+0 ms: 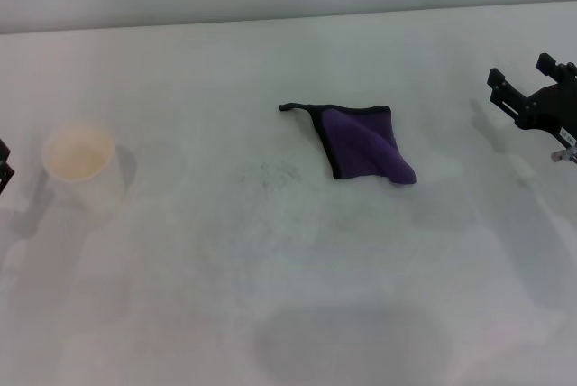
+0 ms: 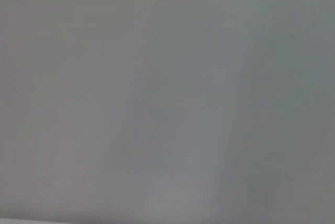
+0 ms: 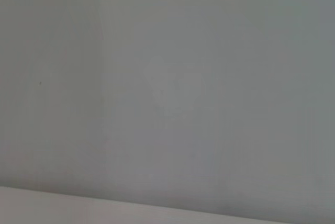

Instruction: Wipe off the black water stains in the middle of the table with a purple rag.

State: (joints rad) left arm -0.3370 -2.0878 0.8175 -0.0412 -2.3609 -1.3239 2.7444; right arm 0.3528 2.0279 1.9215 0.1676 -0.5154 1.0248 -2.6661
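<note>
Head view: purple rag (image 1: 365, 143) mid-table (image 1: 288, 296), right gripper (image 1: 527, 97) at right edge.

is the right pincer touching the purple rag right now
Apart. The head view shows the right pincer raised near the table's right edge, with a wide stretch of bare white tabletop between it and the purple rag, which lies crumpled mid-table.

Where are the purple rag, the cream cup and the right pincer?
Deep-purple cloth rag with black edging (image 1: 363, 143), head view, middle of its folded cloth.
Cream round cup (image 1: 81, 170), head view, its front wall.
Black right pincer (image 1: 527, 88), head view, between its fingertips.
</note>
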